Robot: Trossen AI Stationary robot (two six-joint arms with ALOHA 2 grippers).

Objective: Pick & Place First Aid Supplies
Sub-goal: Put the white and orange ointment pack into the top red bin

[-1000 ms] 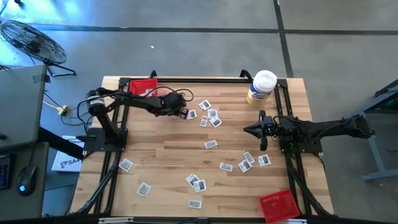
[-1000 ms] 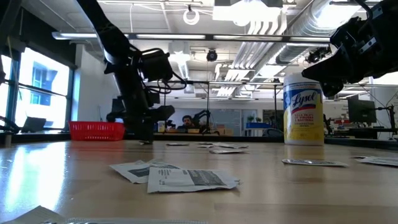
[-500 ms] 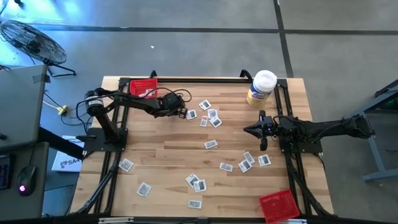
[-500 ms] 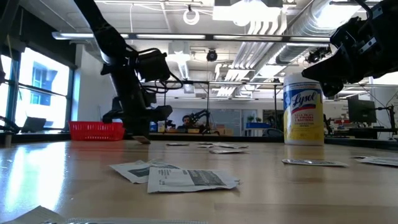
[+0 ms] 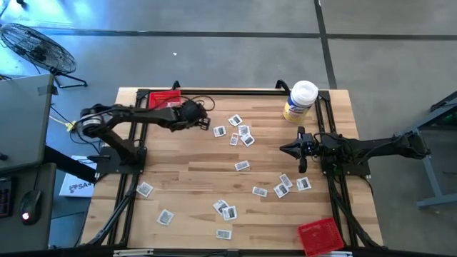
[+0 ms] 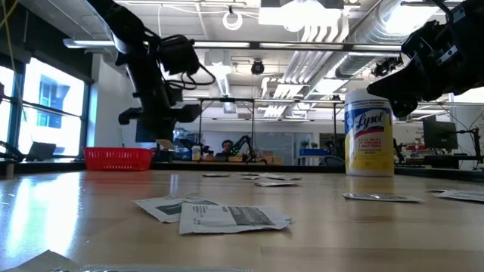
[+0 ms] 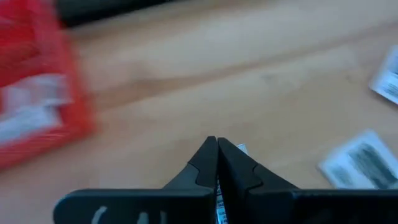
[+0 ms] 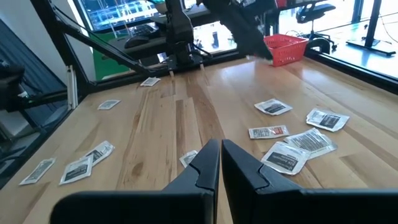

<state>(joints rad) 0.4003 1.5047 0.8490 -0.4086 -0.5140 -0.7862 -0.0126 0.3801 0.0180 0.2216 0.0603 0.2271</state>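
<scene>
Several small white-and-grey packets lie flat and scattered on the wooden table, one cluster [image 5: 240,132] near the far middle, others toward the near right [image 5: 285,184] and the near edge [image 5: 225,210]. My left gripper [image 5: 204,123] hangs above the table between that far cluster and the far-left red tray [image 5: 164,98], shut on one packet. The same tray [image 7: 37,124] shows blurred in the left wrist view. My right gripper [image 5: 293,150] waits shut above the table's right side, holding nothing; its fingers [image 8: 220,149] meet. My left gripper pinches one packet between its two shut fingers [image 7: 208,155]. Only a sliver of the packet's edge [image 7: 241,149] shows beside the fingertips, and the fingers hide the rest. The packet is lifted clear of the table [image 6: 163,143].
A large white-lidded, yellow-labelled tub [image 5: 300,101] stands at the far right corner. A second red tray [image 5: 319,235] sits at the near right corner. Black frame rails run along the table's left, right and far edges. Bare wood lies left of the middle.
My left gripper has shut, risen from the table and moved toward the far-left red tray. The packet it holds has come up off the wood with it. My right arm has kept still.
</scene>
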